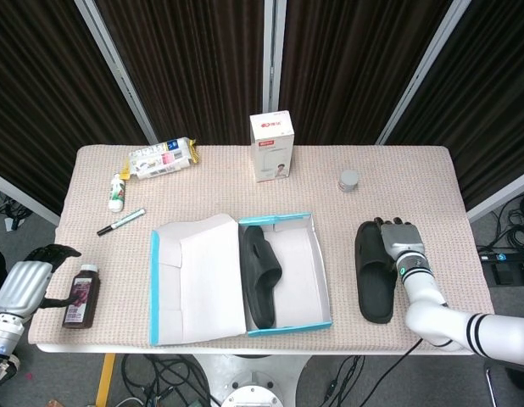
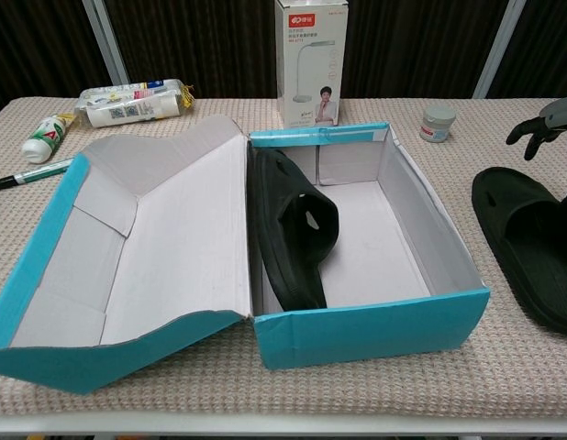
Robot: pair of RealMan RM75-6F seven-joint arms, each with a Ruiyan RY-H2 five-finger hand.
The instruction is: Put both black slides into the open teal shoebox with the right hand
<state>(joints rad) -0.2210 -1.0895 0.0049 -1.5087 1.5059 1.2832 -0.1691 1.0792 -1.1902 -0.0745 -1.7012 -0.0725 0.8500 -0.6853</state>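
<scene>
Progress is judged at the halfway mark: 1 black slide (image 1: 260,275) is already stood on its edge along the left wall inside the open teal shoebox (image 1: 287,219), while the second slide (image 1: 375,271) lies flat on the table, sole down, well to the right of the box. The right hand (image 1: 398,236) is seen hovering at the slide's right edge near its far end; nothing is held in it, and the fingers are spread and bent downward, as the chest view shows (image 2: 545,128). The left hand (image 1: 29,275) is kept at the table's left edge, beside a dark bottle (image 1: 80,297); nothing appears to be held, though whether its curled fingers are closed cannot be told.

For the grasp to be done well, the hand should be lowered over the strap of the second slide, the thickest and easiest part to wrap. A firm closure is advised, since the slide looks soft and could sag or twist. The slide should then be lifted clear of the box's right wall and set into the free white floor beside the 1st.
</scene>
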